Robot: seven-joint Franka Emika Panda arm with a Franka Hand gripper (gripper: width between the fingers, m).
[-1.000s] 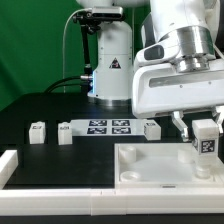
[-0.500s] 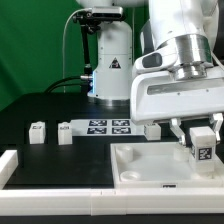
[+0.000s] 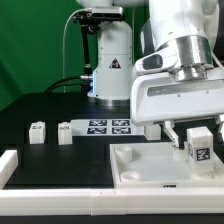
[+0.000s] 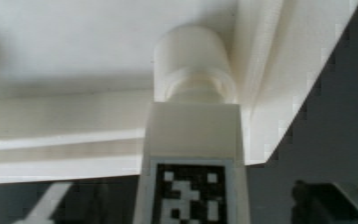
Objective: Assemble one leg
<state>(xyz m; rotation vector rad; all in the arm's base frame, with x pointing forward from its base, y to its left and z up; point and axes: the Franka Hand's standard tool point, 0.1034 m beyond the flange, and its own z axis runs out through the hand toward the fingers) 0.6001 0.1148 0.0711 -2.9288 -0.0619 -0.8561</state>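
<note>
While opening around the leg (image 3: pixel 201 149), hangs at the exterior view's right, over the near right corner of a white board (image 3: pixel 140 170) with a raised rim: gripper (image 3: pixel 198 139), one finger on each side of the leg. Leg upright, its black-and-white tag facing the camera, lower end close to the board; touching or not, cannot tell.

Farther back on the black table (image 3: pixel 45 105), toward the exterior view's left: two loose legs (image 3: pixel 38 130) side by side and slightly apart. Just right of them, the flat marker board (image 3: pixel 108 125). At its right end, a small white block (image 3: pixel 151 128), partly behind the arm. Near left corner: a white rail (image 3: pixel 10 166).

From the wrist: leg (image 4: pixel 195 150) seen lengthwise, tag at the closer end, rounded peg at the other, over the board's (image 4: pixel 69 110) corner just inside the rim.
</note>
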